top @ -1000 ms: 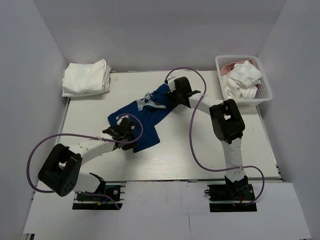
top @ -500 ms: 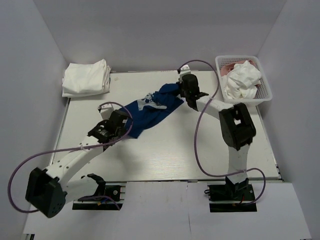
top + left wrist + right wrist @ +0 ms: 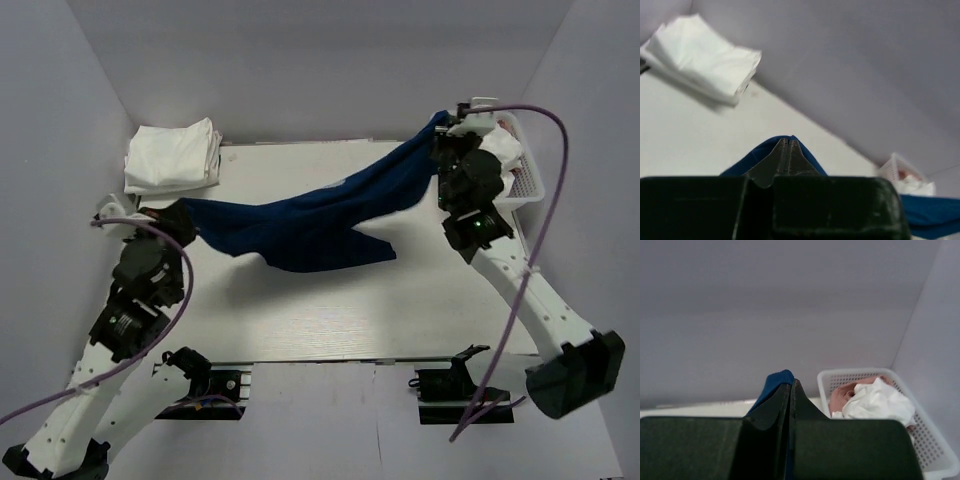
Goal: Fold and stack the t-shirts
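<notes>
Currently held: navy blue t-shirt, stretched above the table between both grippers
Left gripper: clamped on its left end
Right gripper: clamped on its right end, near the basket

Bright, diffuse light, faint soft shadow beneath the navy t-shirt on the white desk, left wrist view motion-blurred, folded white t-shirts smeared, left tool and right tool dark, soft-focused.

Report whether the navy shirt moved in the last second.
Yes. The navy shirt stretched wide: one end went toward the basket, the other toward the white stack.
</notes>
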`<control>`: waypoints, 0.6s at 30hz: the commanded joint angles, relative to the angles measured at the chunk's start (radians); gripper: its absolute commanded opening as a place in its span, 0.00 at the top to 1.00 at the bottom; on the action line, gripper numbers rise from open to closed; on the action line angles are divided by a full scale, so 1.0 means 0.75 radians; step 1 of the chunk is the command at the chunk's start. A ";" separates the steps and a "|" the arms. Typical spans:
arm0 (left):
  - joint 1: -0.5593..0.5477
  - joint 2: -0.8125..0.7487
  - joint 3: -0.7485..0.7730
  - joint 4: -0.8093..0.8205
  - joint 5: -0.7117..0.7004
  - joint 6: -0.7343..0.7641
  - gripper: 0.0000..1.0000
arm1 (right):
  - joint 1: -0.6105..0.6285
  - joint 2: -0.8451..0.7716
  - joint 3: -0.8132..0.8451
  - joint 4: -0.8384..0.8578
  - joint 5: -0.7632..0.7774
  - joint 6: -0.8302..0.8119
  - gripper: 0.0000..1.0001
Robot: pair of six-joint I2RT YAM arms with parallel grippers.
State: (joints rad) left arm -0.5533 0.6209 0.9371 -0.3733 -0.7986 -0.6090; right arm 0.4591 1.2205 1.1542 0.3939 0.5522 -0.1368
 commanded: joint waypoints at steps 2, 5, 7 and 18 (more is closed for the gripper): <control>0.006 -0.100 0.170 0.170 -0.001 0.220 1.00 | -0.003 -0.236 0.071 -0.073 0.037 -0.045 1.00; 0.006 -0.155 0.243 0.234 0.032 0.278 1.00 | 0.001 -0.391 0.087 -0.132 -0.020 -0.034 1.00; 0.006 -0.171 0.278 0.303 0.097 0.335 1.00 | -0.001 -0.459 0.136 -0.226 -0.063 0.008 1.00; 0.006 0.029 0.941 0.238 0.559 0.530 1.00 | 0.001 -0.623 0.627 -0.711 -0.354 0.133 1.00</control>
State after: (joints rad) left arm -0.5533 0.5755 1.5669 -0.1539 -0.5037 -0.2752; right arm 0.4603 0.7639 1.5562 -0.0582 0.3363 -0.0662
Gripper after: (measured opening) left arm 0.025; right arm 0.014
